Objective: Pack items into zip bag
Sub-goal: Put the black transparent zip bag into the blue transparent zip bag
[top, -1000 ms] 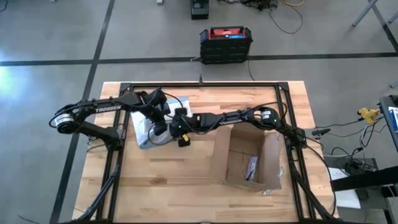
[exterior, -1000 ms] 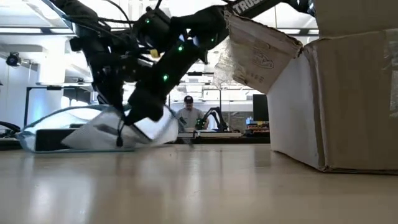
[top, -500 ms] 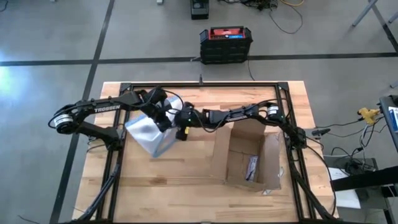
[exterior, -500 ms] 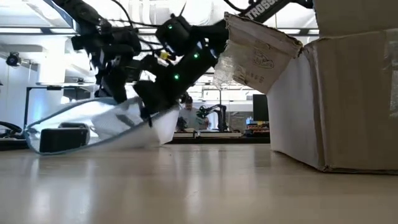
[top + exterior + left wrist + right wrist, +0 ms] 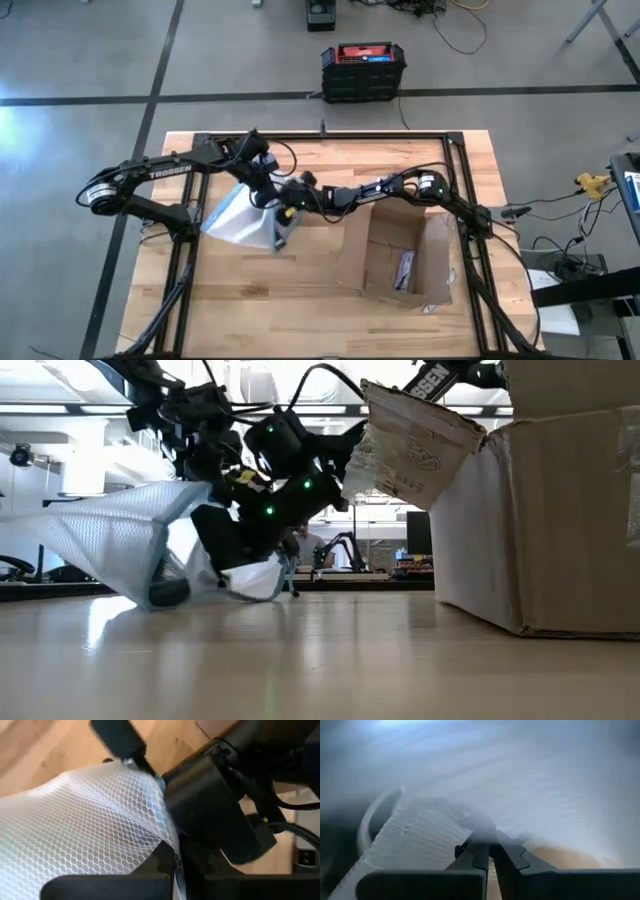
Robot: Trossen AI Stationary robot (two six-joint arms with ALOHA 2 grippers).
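Observation:
The zip bag, clear plastic with a honeycomb pattern, stands tilted at the table's left middle. Its raised edge is up at my left gripper and its lower part rests on the wood. My left gripper is shut on that edge. My right gripper reaches in from the right, shut, with its fingers inside the bag's mouth. A whitish ribbed item with a ring-like outline lies in the bag ahead of them. A dark lump sits in the bag's low corner. My left gripper pinches the bag's upper edge between its two fingers, coming slanting down from the table's left. The bag hangs below the hold, its honeycomb wall spread out and its lower part on the table. My right gripper has its shut fingers inside the bag, slanting down toward the near left. Whether they touch the bag's wall or the item, I cannot tell.
An open brown cardboard box stands at the table's right near side, with a slim grey thing inside it. In the low view it fills the right. A black frame runs around the table. Bare wood lies toward the near left.
My left gripper has risen with the bag's edge, and the bag has gone from lying nearly flat to standing tilted, with its lower part staying on the table. My right gripper has sunk toward the far edge, rolled about its own line and gone deeper into the bag.

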